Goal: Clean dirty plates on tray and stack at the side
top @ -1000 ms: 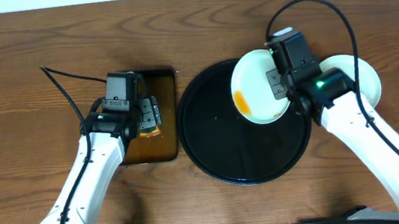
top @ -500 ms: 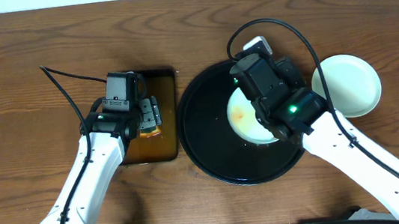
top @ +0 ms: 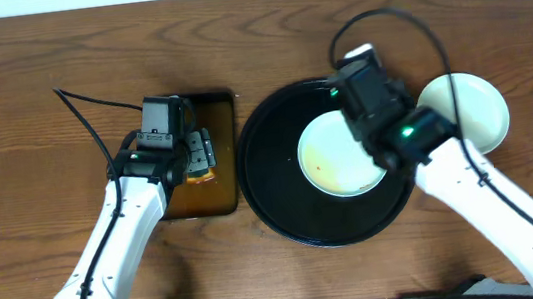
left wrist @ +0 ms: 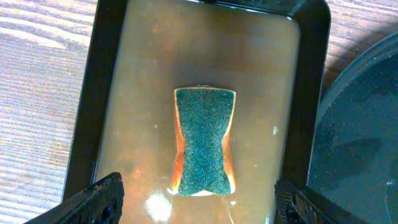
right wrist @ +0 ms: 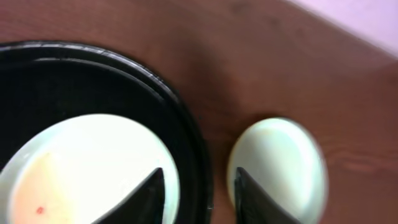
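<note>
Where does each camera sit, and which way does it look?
Overhead: fixed above the table, facing straight down; both arms show.
Left wrist: on the left arm, facing down at a sponge in the brown tray; left tool tips show.
Right wrist: on the right arm, facing down at the black tray; right tool tips show.
Shared: overhead and right wrist both see the tray plate and the table plate.

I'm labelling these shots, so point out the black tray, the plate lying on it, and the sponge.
black tray [top: 270, 179], overhead view, bare left part of its floor.
plate lying on it [top: 328, 163], overhead view, its uncovered left half.
sponge [left wrist: 204, 140], left wrist view, middle of its green top.
</note>
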